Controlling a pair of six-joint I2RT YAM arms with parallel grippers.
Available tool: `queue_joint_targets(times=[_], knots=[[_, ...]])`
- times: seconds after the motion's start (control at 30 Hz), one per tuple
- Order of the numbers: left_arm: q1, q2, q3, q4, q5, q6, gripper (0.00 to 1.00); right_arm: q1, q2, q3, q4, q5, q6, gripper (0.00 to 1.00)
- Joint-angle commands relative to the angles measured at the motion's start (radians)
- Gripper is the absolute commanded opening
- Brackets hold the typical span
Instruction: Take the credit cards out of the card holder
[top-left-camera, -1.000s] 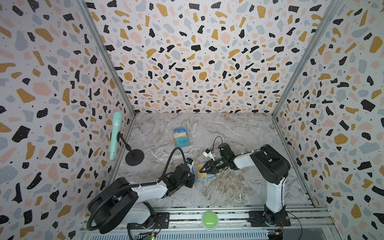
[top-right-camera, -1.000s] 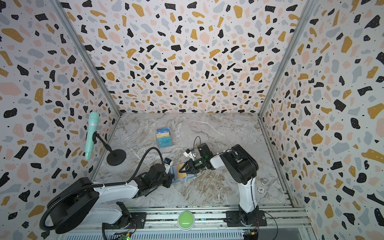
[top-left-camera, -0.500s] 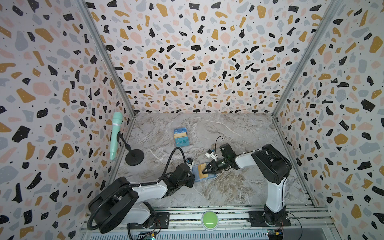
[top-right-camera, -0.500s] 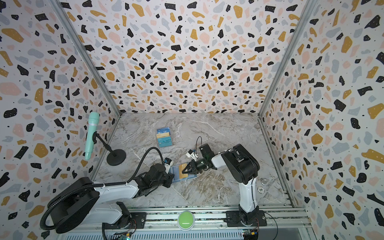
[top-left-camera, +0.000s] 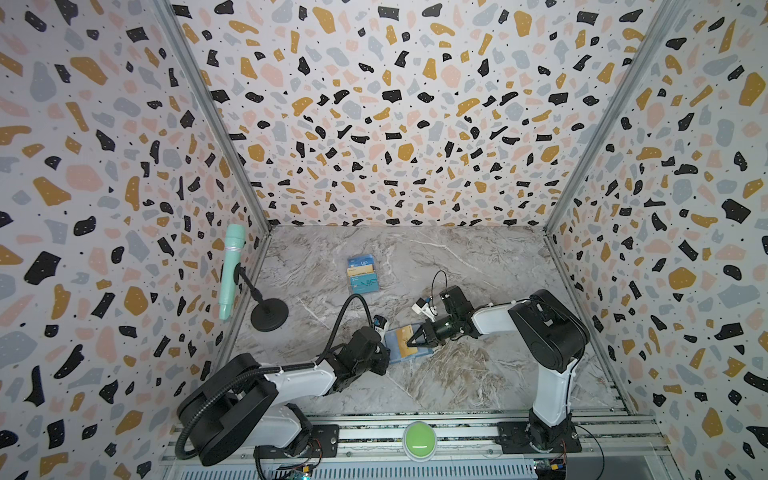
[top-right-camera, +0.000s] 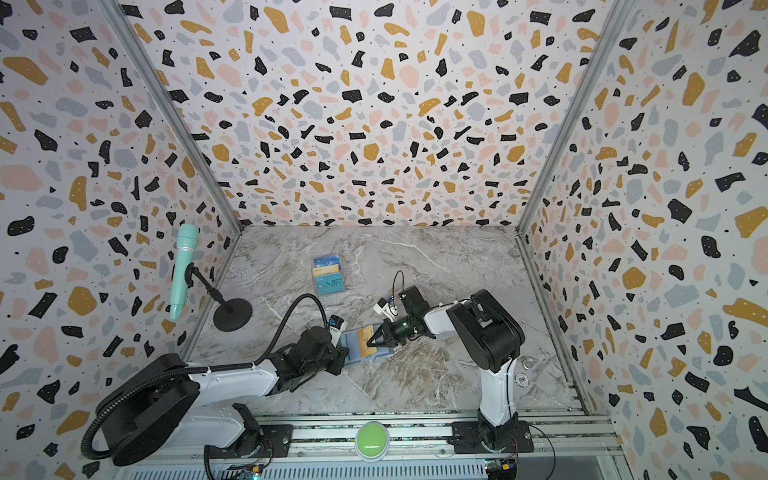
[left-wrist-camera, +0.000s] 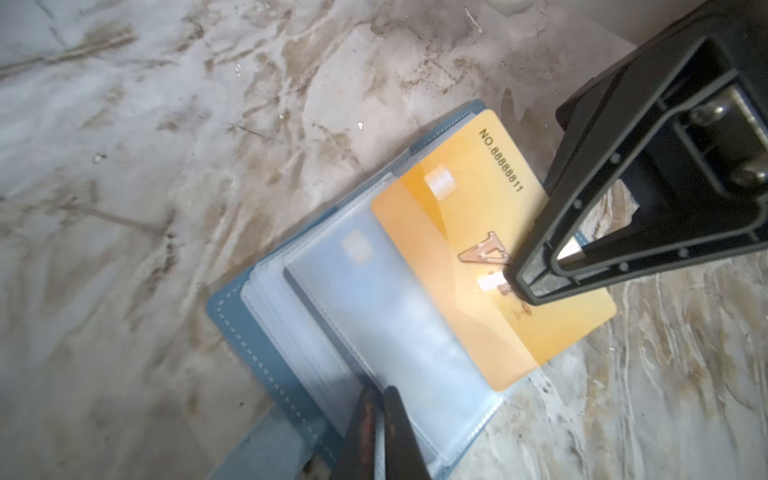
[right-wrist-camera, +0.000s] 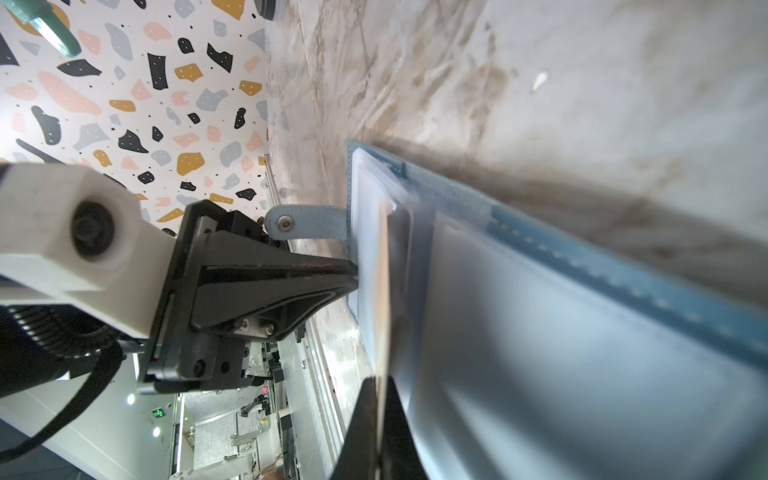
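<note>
The slate-blue card holder (top-left-camera: 392, 348) (top-right-camera: 352, 348) lies open on the marble floor, its clear pockets fanned out (left-wrist-camera: 374, 316). A golden-yellow credit card (left-wrist-camera: 457, 232) (top-left-camera: 404, 337) sticks partly out of a pocket on the side facing the right arm. My right gripper (right-wrist-camera: 380, 382) (top-left-camera: 409, 344) (top-right-camera: 369, 345) is shut on that card's outer edge, which shows edge-on in the right wrist view (right-wrist-camera: 381, 291). My left gripper (left-wrist-camera: 380, 392) (top-left-camera: 384, 353) is shut on a clear pocket leaf at the holder's opposite side. The snap tab (right-wrist-camera: 299, 224) lies flat beside it.
A clear tiered rack (top-left-camera: 362, 274) holding blue, gold and teal cards stands further back. A mint microphone (top-left-camera: 230, 270) on a round black base (top-left-camera: 269, 314) is at the left wall. A green button (top-left-camera: 419, 434) sits on the front rail. A small ring (top-right-camera: 528, 363) and a token (top-right-camera: 521, 379) lie at the right.
My right gripper's jaws have closed onto the yellow card's edge. The left gripper has kept its hold and place.
</note>
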Motion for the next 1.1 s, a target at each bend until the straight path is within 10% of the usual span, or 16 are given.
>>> queue_joint_targets(times=[0.0,0.47,1.07], knots=[[0.007,0.028,-0.008,-0.076,-0.013,-0.001,0.10,-0.012,-0.053,0.020,-0.070,0.009,-0.047,0.02],[0.007,0.017,-0.010,-0.075,-0.029,-0.004,0.14,-0.043,-0.086,0.083,-0.261,0.072,-0.169,0.01],[0.040,-0.224,0.183,-0.292,0.002,0.119,0.49,-0.057,-0.308,0.241,-0.700,0.368,-0.514,0.00]])
